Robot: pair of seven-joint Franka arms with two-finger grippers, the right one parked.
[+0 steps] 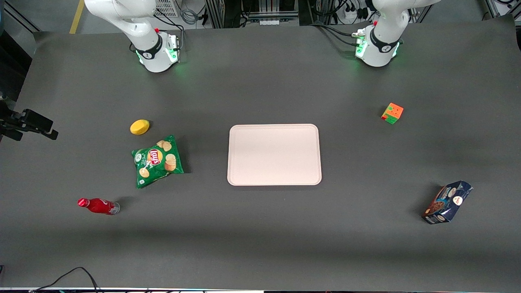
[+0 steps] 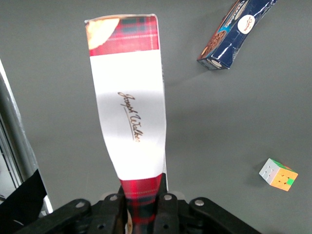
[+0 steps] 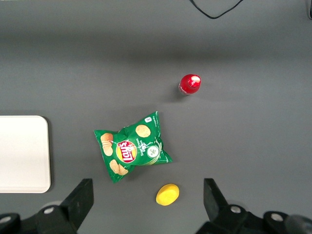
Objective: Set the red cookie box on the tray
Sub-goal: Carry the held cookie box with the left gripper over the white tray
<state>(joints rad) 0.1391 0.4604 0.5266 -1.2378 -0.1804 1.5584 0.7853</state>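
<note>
I see the big grey table (image 1: 260, 236) and, in its middle, the pale pink tray (image 1: 274, 154), which lies flat with nothing on it. The red cookie box (image 2: 130, 105) does not show from the front; I see it only from the working arm's wrist, where it hangs up in the air over the table top, so it is not on the tray. It is a long box with red plaid at both ends and a white band with gold writing in between. My gripper (image 2: 143, 209) is clamped on one plaid end of it, a black finger (image 2: 113, 214) pressing on each side, and the rest of the box sticks straight out away from the wrist. Down on the table under it lie the dark blue cookie box (image 2: 234, 30) and the colour cube (image 2: 278, 174), well apart from each other. From the front, the blue box sits toward the working arm's end, nearer to the camera than the cube. Toward the parked arm's end lies the green bag of Lay's chips (image 1: 157, 161), flat on the table. The red Coca-Cola bottle (image 1: 99, 206) stands upright nearer to the camera than the bag. A small yellow lemon (image 1: 139, 127) sits just above the bag, close to it.
</note>
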